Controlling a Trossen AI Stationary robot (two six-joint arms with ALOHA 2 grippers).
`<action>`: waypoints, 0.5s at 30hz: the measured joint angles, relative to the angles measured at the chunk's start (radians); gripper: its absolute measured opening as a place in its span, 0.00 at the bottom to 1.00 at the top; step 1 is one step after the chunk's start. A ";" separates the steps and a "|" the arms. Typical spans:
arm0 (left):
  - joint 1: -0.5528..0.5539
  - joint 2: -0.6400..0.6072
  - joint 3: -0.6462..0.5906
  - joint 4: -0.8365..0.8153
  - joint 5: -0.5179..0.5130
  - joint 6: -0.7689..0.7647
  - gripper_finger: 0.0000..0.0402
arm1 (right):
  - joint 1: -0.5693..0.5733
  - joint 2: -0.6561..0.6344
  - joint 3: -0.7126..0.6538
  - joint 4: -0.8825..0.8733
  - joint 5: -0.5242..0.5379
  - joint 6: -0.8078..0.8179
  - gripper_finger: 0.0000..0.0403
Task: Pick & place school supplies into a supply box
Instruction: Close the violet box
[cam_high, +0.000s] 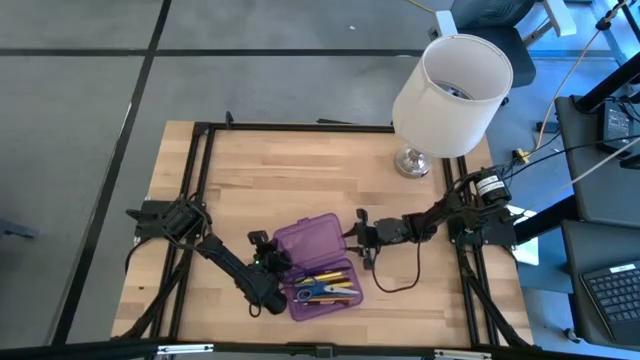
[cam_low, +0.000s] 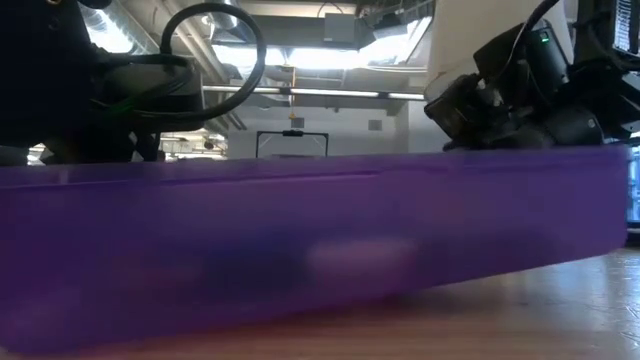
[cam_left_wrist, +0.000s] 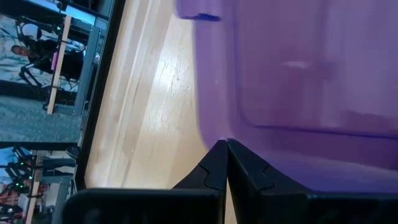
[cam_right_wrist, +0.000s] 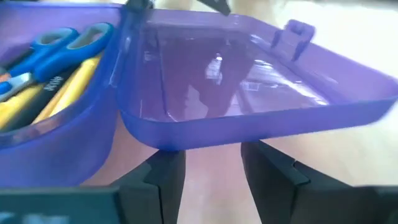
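- Supply box (cam_high: 322, 266): translucent purple, lying open on the wooden worktop (cam_high: 270, 180) toward its near edge, two hinged halves spread flat; filling most of the low view (cam_low: 300, 250)
- Near half: holding the school supplies (cam_high: 325, 288) — blue-handled scissors (cam_right_wrist: 59, 46) lying over yellow and dark pens (cam_right_wrist: 43, 93)
- Far half (lid) (cam_right_wrist: 249, 87): showing nothing inside, clasp tab (cam_right_wrist: 297, 30) sticking up at its outer rim
- Left claw (cam_high: 270, 262): resting at the box's left side, fingers pressed together with nothing between them, tips (cam_left_wrist: 225, 149) touching or just beside the purple wall (cam_left_wrist: 298, 74)
- Right claw (cam_high: 360, 240): hovering just beside the lid's right edge, fingers (cam_right_wrist: 165, 171) spread apart, gripping nothing, lid rim lying just beyond the gap
- White lampshade (cam_high: 452, 82) on a metal base (cam_high: 411, 162): standing at the worktop's far right corner, well apart from the box
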 joint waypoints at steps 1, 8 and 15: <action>0.000 0.000 0.000 -0.001 0.004 0.000 0.01 | 0.000 -0.001 0.000 0.000 0.017 -0.019 0.40; 0.001 0.000 0.000 -0.004 0.013 -0.004 0.01 | 0.001 -0.001 0.000 0.003 0.033 -0.221 0.40; 0.001 0.001 0.000 -0.034 0.013 0.019 0.01 | 0.031 -0.002 0.001 0.059 0.039 -0.384 0.40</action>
